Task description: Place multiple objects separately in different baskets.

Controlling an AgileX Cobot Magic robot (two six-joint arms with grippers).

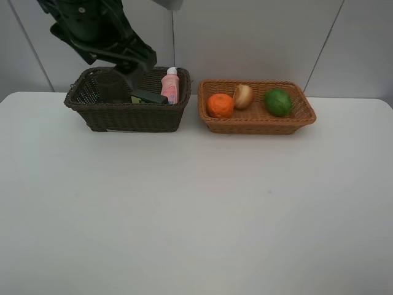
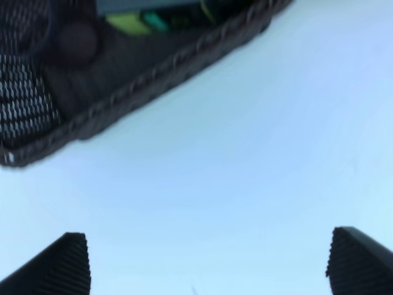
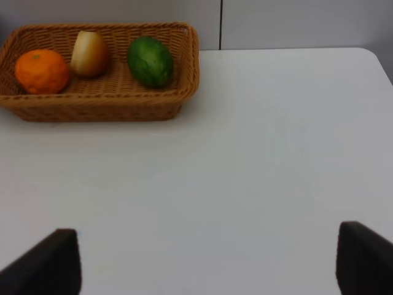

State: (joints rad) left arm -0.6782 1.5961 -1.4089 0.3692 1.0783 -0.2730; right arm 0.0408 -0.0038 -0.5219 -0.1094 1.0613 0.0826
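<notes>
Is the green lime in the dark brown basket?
No, the green lime lies in the light tan basket, at its right end beside the peach-like fruit and the mandarin.

high: looking down at table (image 1: pixel 196 209) from front | left wrist: sitting close to dark basket (image 2: pixel 153 67) | right wrist: facing tan basket (image 3: pixel 98 101), also showing in high view

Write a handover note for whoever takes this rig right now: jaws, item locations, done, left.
Left gripper: jaws open, empty, just in front of the dark basket.
Right gripper: jaws open, empty, over bare table.
Dark basket holds the pink bottle and a dark bottle; other contents unclear.
Tan basket holds the mandarin, peach-like fruit and lime.
Done: nothing loose on the table.
Left: seemingly only retracting the left arm.
</notes>
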